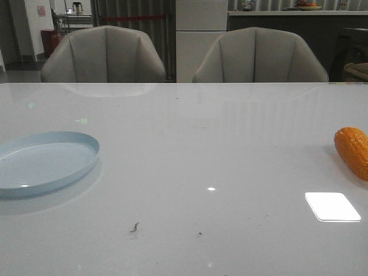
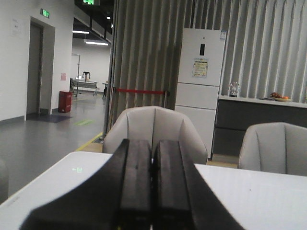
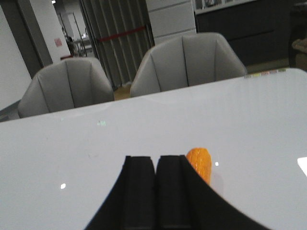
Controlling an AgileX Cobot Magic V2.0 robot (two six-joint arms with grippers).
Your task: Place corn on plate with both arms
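The orange corn lies on the white table at the right edge of the front view. The pale blue plate sits at the left, with nothing on it. Neither gripper shows in the front view. In the right wrist view, my right gripper is shut and empty, and the corn lies on the table just beyond it, partly hidden behind one finger. In the left wrist view, my left gripper is shut and empty, above the table's left part; the plate is out of that view.
Two grey chairs stand behind the table's far edge. A bright light reflection lies on the table near the front right. A few small specks mark the surface.
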